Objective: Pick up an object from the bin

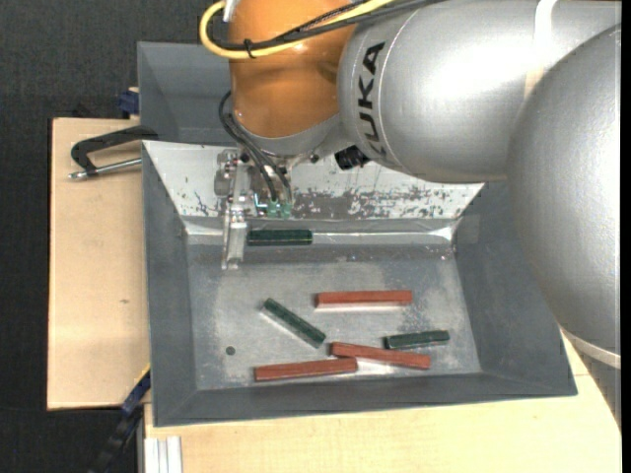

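The arm reaches in from the right, its orange-covered wrist bent down at upper centre. The gripper (235,247) hangs by the back wall of the bin (168,294), just beside the left end of a dark green bar (281,236); how far open it is I cannot tell

One camera stands above the grey bin (212,308) and looks down into it, a little slanted, so the far wall (325,193) faces it. The arm (463,87) reaches in from the right, near the lens.
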Motion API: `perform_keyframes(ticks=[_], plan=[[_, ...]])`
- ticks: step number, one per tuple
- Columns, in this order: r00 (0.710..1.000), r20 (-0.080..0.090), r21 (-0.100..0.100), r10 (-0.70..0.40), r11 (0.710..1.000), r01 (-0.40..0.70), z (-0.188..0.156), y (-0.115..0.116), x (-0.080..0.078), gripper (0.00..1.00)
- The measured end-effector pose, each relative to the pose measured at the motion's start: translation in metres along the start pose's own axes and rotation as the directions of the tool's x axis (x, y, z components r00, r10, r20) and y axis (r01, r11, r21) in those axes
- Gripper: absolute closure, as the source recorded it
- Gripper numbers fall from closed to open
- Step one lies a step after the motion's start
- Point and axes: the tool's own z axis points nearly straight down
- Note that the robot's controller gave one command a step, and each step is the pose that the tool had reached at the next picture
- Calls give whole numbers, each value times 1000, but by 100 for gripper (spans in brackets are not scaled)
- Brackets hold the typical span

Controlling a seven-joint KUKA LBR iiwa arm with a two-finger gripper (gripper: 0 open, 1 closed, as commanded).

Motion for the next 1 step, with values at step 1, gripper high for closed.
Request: perform_keyframes(ticks=[1], plan=[[1000, 9, -2, 3, 1000, -3, -6, -1, -2, 0]])
